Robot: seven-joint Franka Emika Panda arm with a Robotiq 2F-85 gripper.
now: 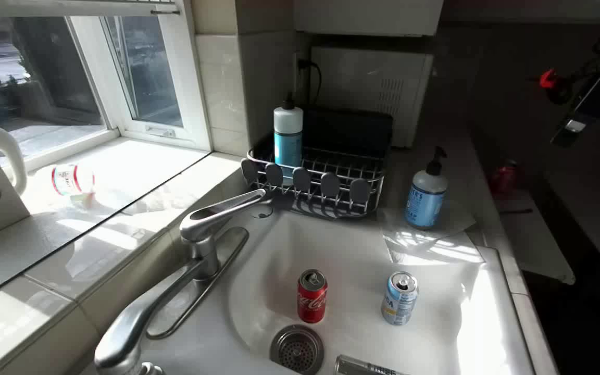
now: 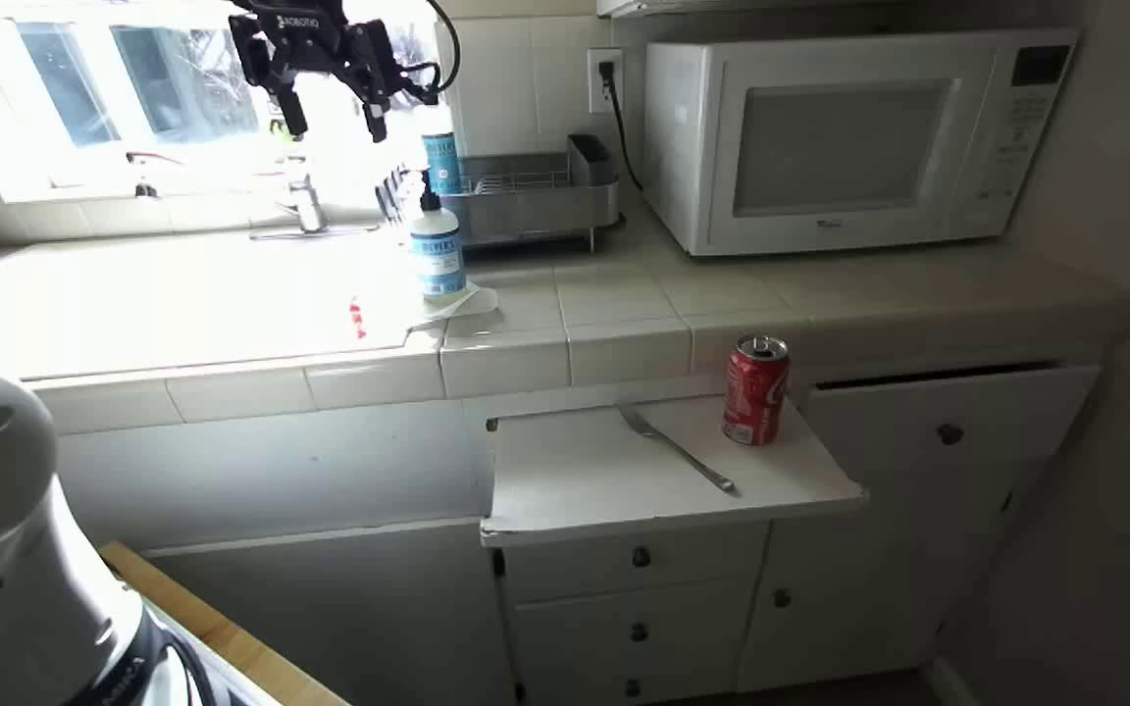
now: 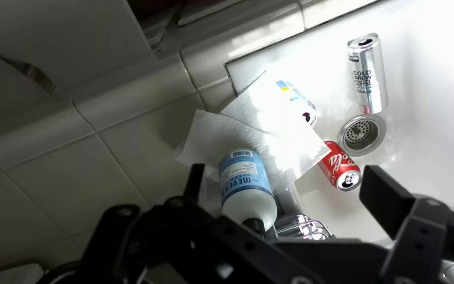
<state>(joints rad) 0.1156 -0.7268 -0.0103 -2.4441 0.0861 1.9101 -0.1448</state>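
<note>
My gripper is open and empty, in the air above the counter and sink; its fingers also frame the lower wrist view. Between them, farther off, a pump soap bottle with a blue label stands on a paper towel at the sink's corner. In the sink, a red cola can and a light blue can stand upright. A silver coffee can lies on its side by the drain. Another red can stands beside a fork on a pull-out board.
A dish rack holding a taller blue-labelled bottle stands behind the sink. The faucet reaches along the window side. A microwave stands on the counter. A tipped cup lies on the sill.
</note>
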